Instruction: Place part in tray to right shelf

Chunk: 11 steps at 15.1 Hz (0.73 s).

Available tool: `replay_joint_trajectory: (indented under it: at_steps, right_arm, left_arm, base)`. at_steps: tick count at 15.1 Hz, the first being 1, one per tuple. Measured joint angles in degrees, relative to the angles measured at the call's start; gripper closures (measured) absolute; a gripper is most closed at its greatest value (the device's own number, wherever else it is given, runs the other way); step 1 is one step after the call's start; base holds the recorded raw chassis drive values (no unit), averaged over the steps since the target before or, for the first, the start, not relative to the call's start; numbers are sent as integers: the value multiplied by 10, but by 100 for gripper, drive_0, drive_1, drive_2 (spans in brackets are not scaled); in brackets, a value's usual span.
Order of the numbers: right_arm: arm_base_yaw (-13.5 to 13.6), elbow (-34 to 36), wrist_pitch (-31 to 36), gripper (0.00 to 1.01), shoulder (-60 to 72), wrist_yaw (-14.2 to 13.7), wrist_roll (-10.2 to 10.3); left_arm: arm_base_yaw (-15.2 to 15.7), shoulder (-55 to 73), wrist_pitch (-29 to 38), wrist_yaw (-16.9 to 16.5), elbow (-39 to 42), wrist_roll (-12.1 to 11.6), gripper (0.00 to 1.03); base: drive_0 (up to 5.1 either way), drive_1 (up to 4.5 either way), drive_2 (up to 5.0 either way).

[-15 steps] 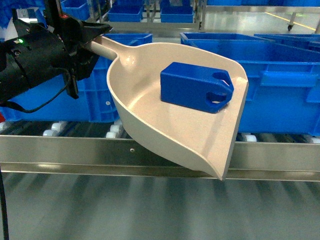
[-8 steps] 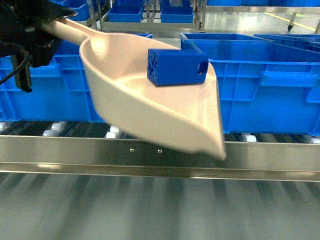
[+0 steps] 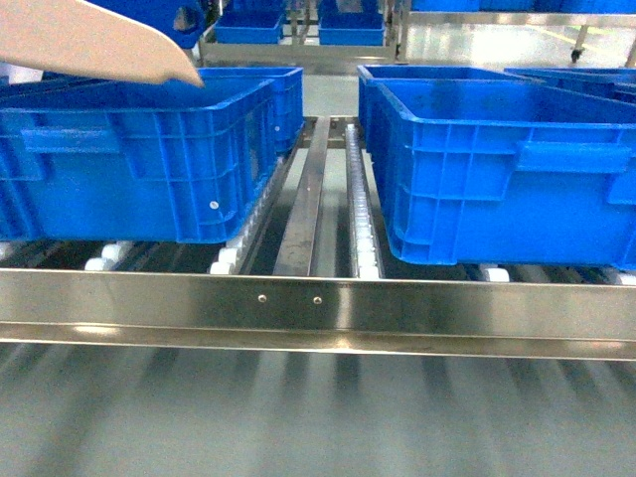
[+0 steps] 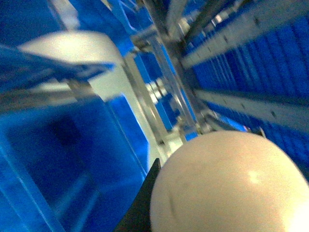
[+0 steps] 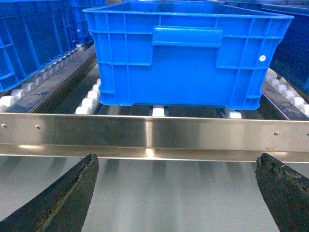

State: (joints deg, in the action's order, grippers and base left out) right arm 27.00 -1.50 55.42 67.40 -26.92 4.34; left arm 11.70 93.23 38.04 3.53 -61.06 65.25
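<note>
The beige-pink tray (image 3: 89,40) hangs high at the top left of the head view, above the left blue crate, and only its front lip shows. A bit of bright blue with a dark hole, the part (image 3: 185,16), peeks over the tray's edge. The blurred left wrist view is filled at lower right by the tray's rounded body (image 4: 227,188). My left gripper (image 4: 164,193) is shut on the tray, and one black finger (image 4: 145,205) shows against it. My right gripper (image 5: 176,193) stands open and empty in front of the right shelf's shiny front beam (image 5: 154,133).
Two large blue crates (image 3: 149,149) (image 3: 497,169) sit on the shelf's roller rails (image 3: 358,199), with a gap between them. The steel front beam (image 3: 318,308) runs across the head view. More blue crates stand on racks behind.
The tray with the part has swung up and to the left, from the middle of the head view to its top left corner. The left arm has left that view.
</note>
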Motion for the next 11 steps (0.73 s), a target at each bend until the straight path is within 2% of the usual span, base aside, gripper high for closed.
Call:
replay_joint_trajectory:
  at_steps: [1,2,4,5,6,8,9,11]
  right_arm:
    - [0,0,0,3,0,0,0]
    - [0,0,0,3,0,0,0]
    - [0,0,0,3,0,0,0]
    - [0,0,0,3,0,0,0]
    - [0,0,0,3,0,0,0]
    - [0,0,0,3,0,0,0]
    - [0,0,0,3,0,0,0]
    - [0,0,0,3,0,0,0]
  left_arm:
    - [-1,39,-45,75,-61,-8,89]
    - [-15,80,-83,140,-130,-25,89]
    - [-38,163,-145,217,-269,-76,89]
    - [-41,201,-155,247,-332,-119,89]
    - [-32,221,-160,259,-375,-152,89]
    - [-19,215,-141,268,-380,-191,89]
    - [-16,194,-137,256,-352,-195,89]
    - [-26,124,-87,189,-241,-173,89]
  base:
    - [11,392,-371]
    - [11,392,-371]
    - [11,392,-371]
    - [0,0,0]
    - [0,0,0]
    - [0,0,0]
    - [0,0,0]
    - [0,0,0]
